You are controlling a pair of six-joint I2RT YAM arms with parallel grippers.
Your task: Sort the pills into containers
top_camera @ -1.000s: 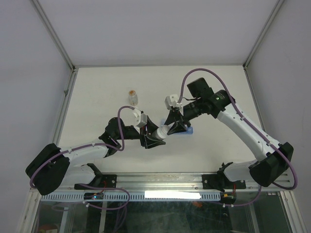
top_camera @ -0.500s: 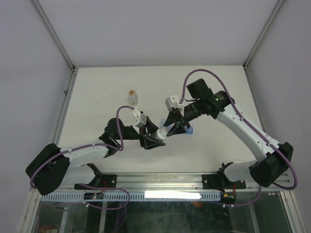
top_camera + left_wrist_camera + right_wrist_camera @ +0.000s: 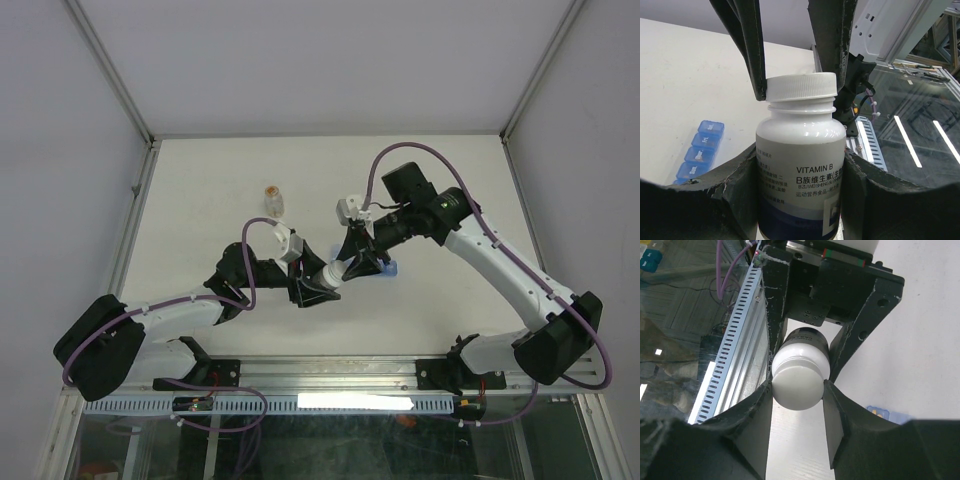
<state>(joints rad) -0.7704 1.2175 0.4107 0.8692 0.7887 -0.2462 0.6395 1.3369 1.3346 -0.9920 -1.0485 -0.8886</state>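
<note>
**Step in hand (judged): cap removal.**

The left gripper (image 3: 316, 288) is pressed onto the body of the bottle (image 3: 800, 170). The right gripper (image 3: 360, 262) pinches the cap (image 3: 800, 86) from both sides.

- Hold the body firm and turn the cap about the bottle's axis only. Side load would likely twist the bottle in the left jaws.
- Lift the cap straight off once the thread frees.
- Hold the mouth raised so no pills spill.
- Slip on the cap is a risk, so seat the pads flat on its rim.

**Task item.** The strip (image 3: 699, 150) lies flat on the table (image 3: 200, 190). In the top view it is at 3 o'clock of the bottle, just beside the right gripper. Its lids appear shut, so open them before pouring.

**Surroundings.**

- A vial (image 3: 271, 200) stands at 11 o'clock of the bottle, well apart.
- The table is white and matte.
- Pale walls (image 3: 330, 60) enclose it on three sides.
- A slotted rail (image 3: 130, 403) runs along the 6 o'clock edge.
</note>
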